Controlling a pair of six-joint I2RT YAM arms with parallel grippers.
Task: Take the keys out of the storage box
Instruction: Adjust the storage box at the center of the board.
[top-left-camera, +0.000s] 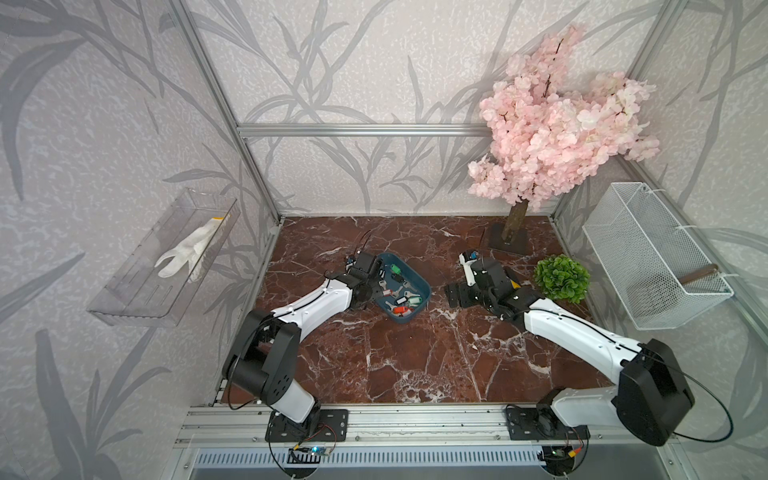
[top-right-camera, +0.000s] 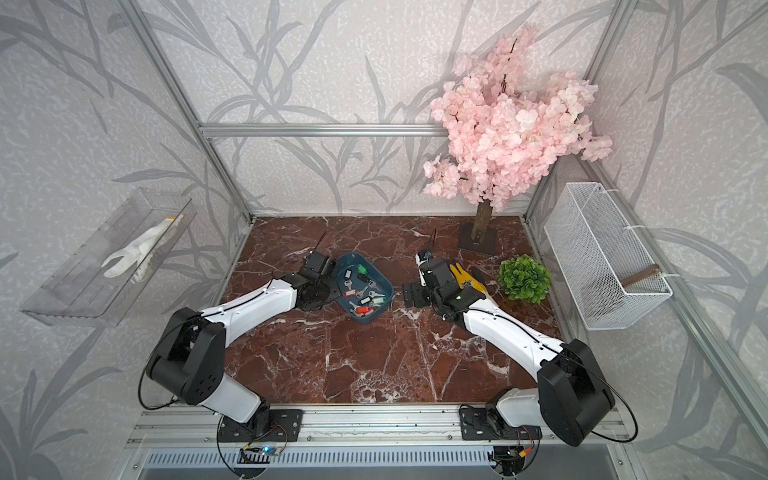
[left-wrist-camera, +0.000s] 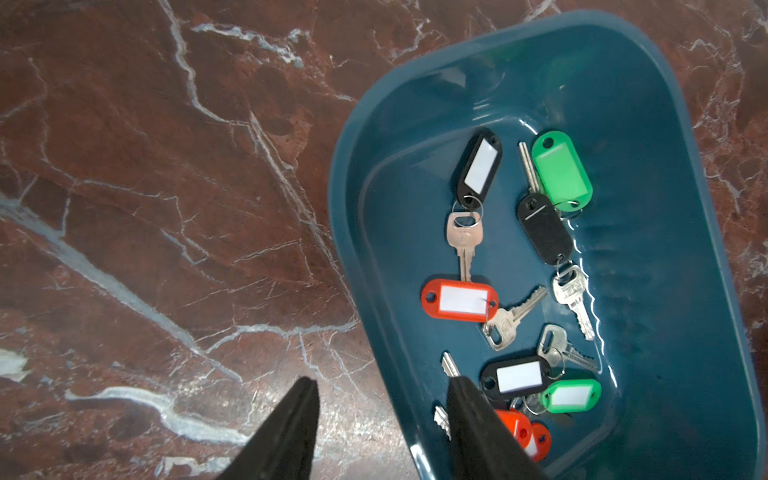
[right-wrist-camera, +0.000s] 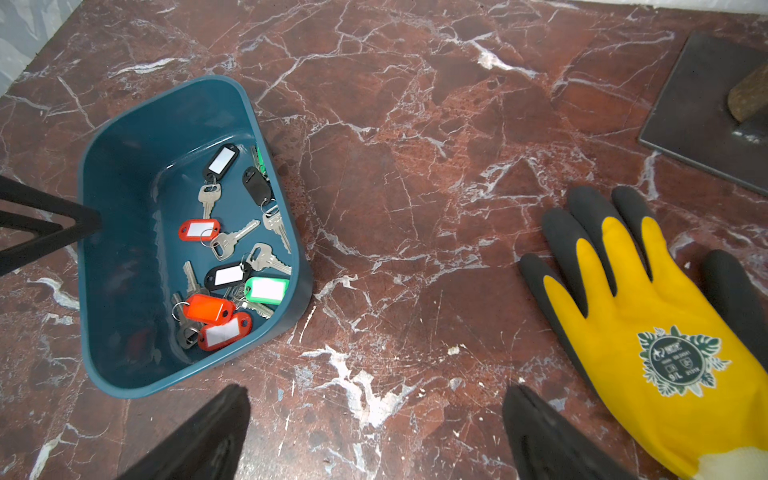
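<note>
1. Just left of centre on the marble table: teal storage box, with the keys inside, tagged red, green and black.
2. Astride its left wall: left gripper, roughly half open, clamping nothing.
3. Right of the box, beside a yellow glove: right gripper, wide open, empty.

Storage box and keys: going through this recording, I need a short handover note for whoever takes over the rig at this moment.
Left gripper: open, holding nothing, straddling a side wall of the storage box, with one finger inside and one outside.
Right gripper: open and empty, above bare table between the box and a yellow glove.
Keys: all those in view lie inside the box.
Done: no key is out.
Left: lift out every key.
</note>
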